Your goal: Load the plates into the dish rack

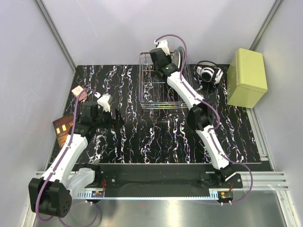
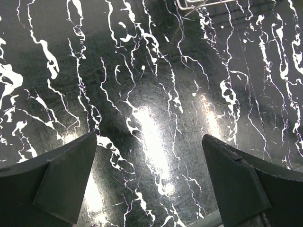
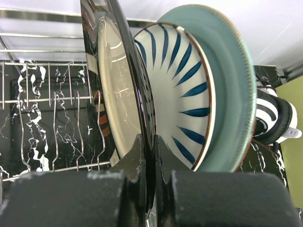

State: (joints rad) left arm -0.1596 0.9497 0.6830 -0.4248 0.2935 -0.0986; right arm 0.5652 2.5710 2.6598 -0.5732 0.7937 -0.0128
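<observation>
- The right tool [image 3: 147, 153] is closed on the rim of the dark-rimmed plate [image 3: 118, 94].
- That plate is held upright inside the dish rack [image 3: 47, 101].
- Just beside it, the striped plate [image 3: 184, 94] is leaned against the green-blue plate [image 3: 232, 94].
- The left tool [image 2: 151, 161] is held wide open over the surface [image 2: 142, 71], well apart from the rack.

black bench top [image 1: 156, 137] with white marble veins, chunky yellow-green box [image 1: 246, 78] at the far right corner, white-and-black headphones [image 1: 208, 73] just left of it by the far edge, little pink cube [image 1: 78, 92] at the left edge, dark brown packet with orange squares [image 1: 63, 127] hanging over the left edge, a bit nearer the front
</observation>
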